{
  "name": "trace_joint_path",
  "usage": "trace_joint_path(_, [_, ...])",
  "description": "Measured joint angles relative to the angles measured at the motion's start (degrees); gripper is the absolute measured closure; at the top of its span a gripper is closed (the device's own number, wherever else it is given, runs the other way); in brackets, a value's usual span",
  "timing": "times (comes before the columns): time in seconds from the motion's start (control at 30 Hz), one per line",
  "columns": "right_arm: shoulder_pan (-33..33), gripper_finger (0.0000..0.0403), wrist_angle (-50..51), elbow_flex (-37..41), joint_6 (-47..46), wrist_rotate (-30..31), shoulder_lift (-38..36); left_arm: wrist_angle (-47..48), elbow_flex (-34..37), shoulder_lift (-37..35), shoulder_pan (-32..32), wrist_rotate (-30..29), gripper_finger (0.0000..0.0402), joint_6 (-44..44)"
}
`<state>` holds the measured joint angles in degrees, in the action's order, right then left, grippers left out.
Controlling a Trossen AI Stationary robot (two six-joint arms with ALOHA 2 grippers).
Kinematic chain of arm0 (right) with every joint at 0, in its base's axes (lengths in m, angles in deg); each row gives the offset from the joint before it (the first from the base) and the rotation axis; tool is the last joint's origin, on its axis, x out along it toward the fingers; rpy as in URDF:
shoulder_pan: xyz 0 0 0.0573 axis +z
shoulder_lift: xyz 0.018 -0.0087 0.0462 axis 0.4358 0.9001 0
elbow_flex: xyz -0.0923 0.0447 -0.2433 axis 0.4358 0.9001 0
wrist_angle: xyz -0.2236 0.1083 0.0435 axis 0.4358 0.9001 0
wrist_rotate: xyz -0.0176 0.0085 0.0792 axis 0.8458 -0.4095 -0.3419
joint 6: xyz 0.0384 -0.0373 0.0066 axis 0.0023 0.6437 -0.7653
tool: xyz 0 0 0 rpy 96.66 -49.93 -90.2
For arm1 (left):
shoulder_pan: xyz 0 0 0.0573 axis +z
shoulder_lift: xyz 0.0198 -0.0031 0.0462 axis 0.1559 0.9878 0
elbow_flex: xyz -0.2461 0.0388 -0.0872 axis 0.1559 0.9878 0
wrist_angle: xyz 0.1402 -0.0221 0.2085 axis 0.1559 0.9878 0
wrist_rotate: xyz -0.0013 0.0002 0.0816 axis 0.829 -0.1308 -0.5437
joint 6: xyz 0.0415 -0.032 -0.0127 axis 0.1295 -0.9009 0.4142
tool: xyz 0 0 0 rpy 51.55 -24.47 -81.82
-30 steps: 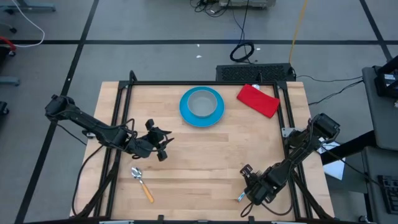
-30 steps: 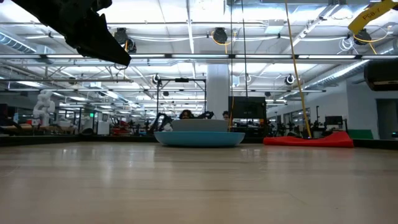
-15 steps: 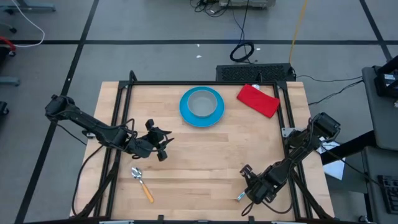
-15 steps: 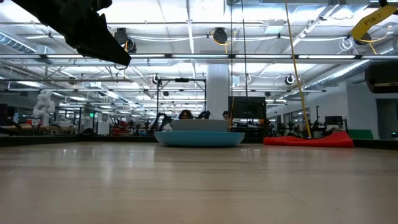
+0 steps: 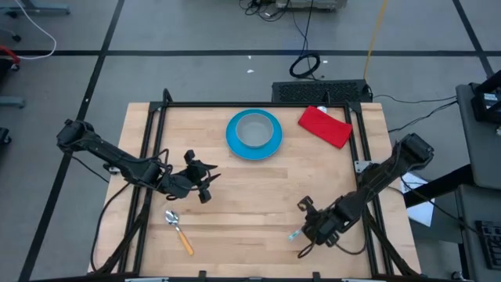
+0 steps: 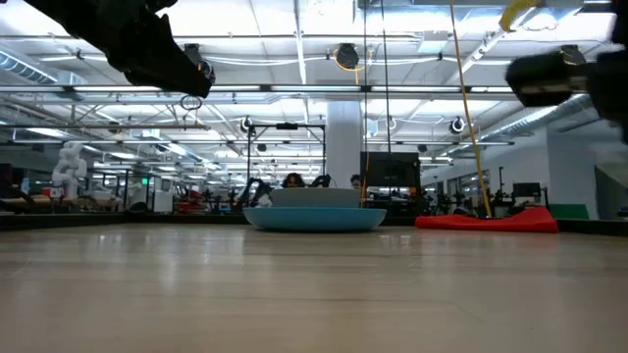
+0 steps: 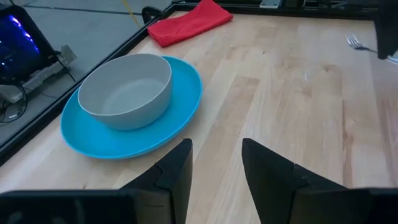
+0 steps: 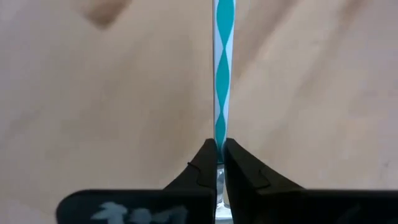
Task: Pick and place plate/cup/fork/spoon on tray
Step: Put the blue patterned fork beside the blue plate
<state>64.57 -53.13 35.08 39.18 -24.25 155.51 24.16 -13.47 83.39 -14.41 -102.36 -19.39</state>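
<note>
The bright-blue plate [image 5: 254, 134] lies at the far middle of the table. The pale grey cup [image 5: 253, 129] stands on it, also seen in the left wrist view [image 7: 126, 91]. The orange-handled spoon [image 5: 178, 229] lies flat near the front left. My left gripper [image 5: 205, 182] hovers open over the left middle, with nothing between its fingers [image 7: 216, 174]. My right gripper [image 5: 307, 225] is at the front right, shut on the slim fork [image 5: 294, 233]. The tray is out of view. My right gripper pinches the fork's handle [image 8: 220, 146] between its two fingertips. The handle shows edge-on and runs straight out beyond them. The fingers slant down from the table's right. The tines [image 7: 354, 42] point back toward the gripper, and the fork looks lifted just off the wood.
A red cloth-like rectangle [image 5: 324, 126] lies at the far right beside the plate. A black frame [image 5: 153, 141] runs along the table's left, far and right sides. Bare wood lies between the two grippers.
My right gripper has risen and drawn in from the near edge toward the table's middle. The fork has come up off the wood with it. That arm now shows at the upper right of the low view.
</note>
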Motion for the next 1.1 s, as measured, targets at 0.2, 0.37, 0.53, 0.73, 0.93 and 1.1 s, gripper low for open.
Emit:
trace_joint_path(0.2, [-3.7,0.0402,0.1,0.0,1.0,4.0,-2.6,-1.9,0.0,0.1,0.0,0.6,0.0256,1.1])
trace_joint_path(0.37, [-6.5,0.0402,0.2,-0.1,3.6,5.2,-2.9,-7.2,0.0,2.1,0.0,1.1,0.0255,5.3])
trace_joint_path(0.53, [-9.1,0.0402,1.2,-0.1,3.7,6.9,-2.9,-12.8,0.0,5.7,0.8,1.3,0.0212,8.6])
trace_joint_path(0.73, [-12.8,0.0402,3.3,-0.8,3.7,10.5,-2.9,-23.0,0.0,10.8,1.6,0.9,0.013,15.5])
trace_joint_path(0.93, [-17.1,0.0402,3.9,-3.6,4.5,17.2,-2.9,-27.1,-5.4,17.4,1.6,0.3,0.01,23.0])
trace_joint_path(1.1, [-20.7,0.0402,3.9,-6.2,5.0,21.1,-2.9,-25.7,-12.7,23.3,2.0,0.3,0.0103,26.0])
